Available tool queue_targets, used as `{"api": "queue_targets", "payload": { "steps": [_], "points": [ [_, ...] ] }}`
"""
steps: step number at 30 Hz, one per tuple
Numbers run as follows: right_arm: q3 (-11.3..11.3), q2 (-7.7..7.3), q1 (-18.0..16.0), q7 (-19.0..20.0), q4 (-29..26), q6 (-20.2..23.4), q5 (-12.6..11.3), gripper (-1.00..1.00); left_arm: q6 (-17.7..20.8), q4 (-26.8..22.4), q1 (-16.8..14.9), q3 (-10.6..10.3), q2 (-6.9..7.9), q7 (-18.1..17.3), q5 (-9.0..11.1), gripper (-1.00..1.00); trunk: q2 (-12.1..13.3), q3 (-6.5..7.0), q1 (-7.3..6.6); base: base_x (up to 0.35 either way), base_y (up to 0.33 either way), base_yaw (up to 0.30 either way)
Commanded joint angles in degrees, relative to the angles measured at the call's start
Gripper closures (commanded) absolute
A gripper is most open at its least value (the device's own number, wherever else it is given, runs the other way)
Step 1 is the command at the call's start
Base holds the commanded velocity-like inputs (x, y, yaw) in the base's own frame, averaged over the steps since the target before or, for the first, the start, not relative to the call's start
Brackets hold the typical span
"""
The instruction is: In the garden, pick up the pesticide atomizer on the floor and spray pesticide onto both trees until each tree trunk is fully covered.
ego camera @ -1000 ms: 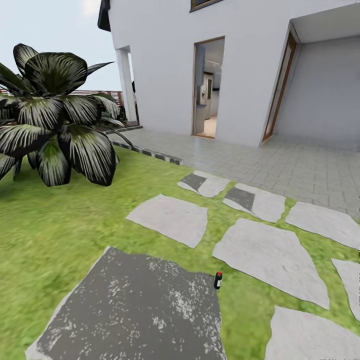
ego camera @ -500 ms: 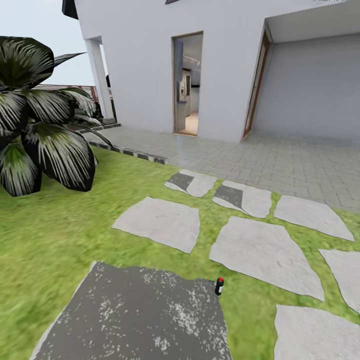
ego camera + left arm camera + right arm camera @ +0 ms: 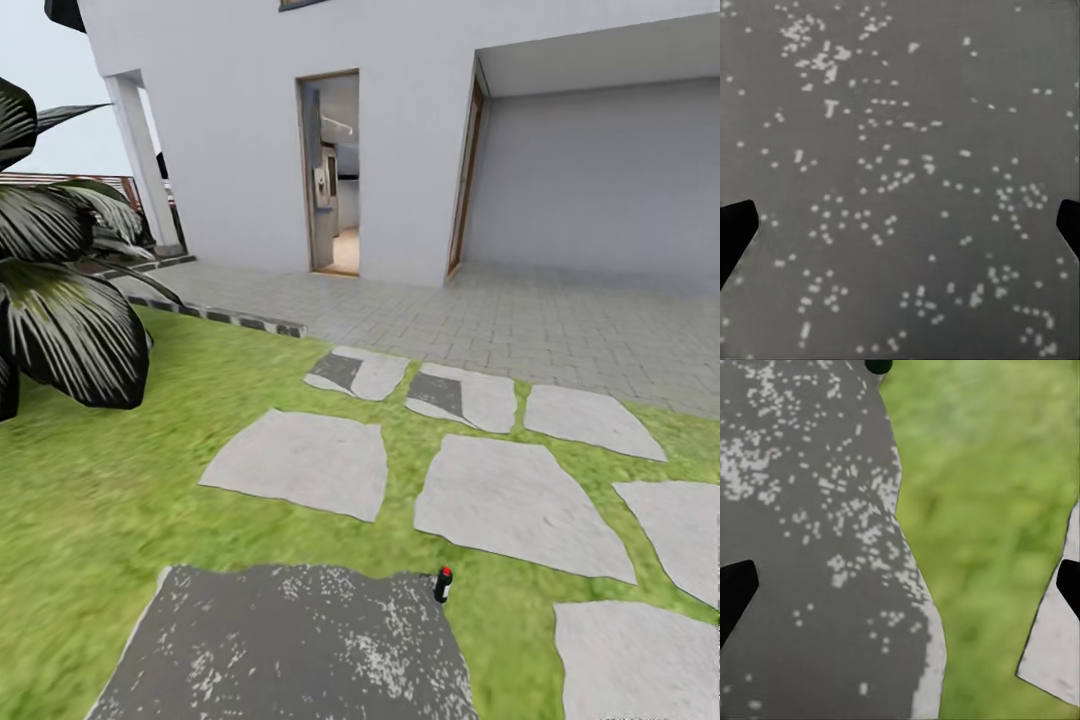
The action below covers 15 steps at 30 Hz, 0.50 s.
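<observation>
Left claw (image 3: 900, 225) spread above speckled dark slab (image 3: 290, 640) amid lawn (image 3: 90, 480)

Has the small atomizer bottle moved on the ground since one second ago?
No. The atomizer stands by the same corner of the dark stone slab; the camera shifted.

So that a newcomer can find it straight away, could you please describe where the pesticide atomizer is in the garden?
Start from the white house with its open doorway, then follow the pale stepping stones across the lawn to the dark, white-speckled slab nearest the camera. At that slab's far right corner, on the grass, stands the pesticide atomizer: a small upright black bottle with a red top, the only such object there.
</observation>
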Motion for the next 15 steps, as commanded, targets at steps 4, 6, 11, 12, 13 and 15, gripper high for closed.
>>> {"api": "queue_targets", "payload": {
  "steps": [4, 6, 11, 12, 13, 15],
  "points": [
    [0.0, -0.01, -0.1, 0.0, 0.0, -0.2, 0.1, -1.00, -0.2, 0.0, 0.0, 0.0, -0.01, 0.1, 0.0, -1.00, 0.0, -0.05, 0.01, 0.164, 0.304, -0.261],
    [0.0, -0.01, 0.0, 0.0, 0.0, -0.2, 0.1, -1.00, -0.2, 0.0, 0.0, 0.0, -0.01, 0.1, 0.0, -1.00, 0.0, -0.05, 0.01, 0.164, 0.303, -0.261],
    [0.0, -0.01, 0.0, 0.0, 0.0, -0.2, 0.1, -1.00, -0.2, 0.0, 0.0, 0.0, -0.01, 0.1, 0.0, -1.00, 0.0, -0.05, 0.01, 0.164, 0.283, -0.261],
    [0.0, -0.01, 0.0, 0.0, 0.0, -0.2, 0.1, -1.00, -0.2, 0.0, 0.0, 0.0, -0.01, 0.1, 0.0, -1.00, 0.0, -0.05, 0.01, 0.163, 0.205, -0.261],
    [0.0, -0.01, 0.0, 0.0, 0.0, -0.2, 0.1, -1.00, -0.2, 0.0, 0.0, 0.0, -0.01, 0.1, -0.1, -1.00, 0.0, -0.05, 0.01, 0.162, 0.191, -0.261],
    [0.0, -0.01, -0.1, 0.0, 0.0, -0.2, 0.1, -1.00, -0.2, 0.0, 0.0, 0.0, -0.01, 0.1, 0.0, -1.00, 0.0, -0.05, 0.01, 0.157, 0.154, -0.261]
  ]
}}
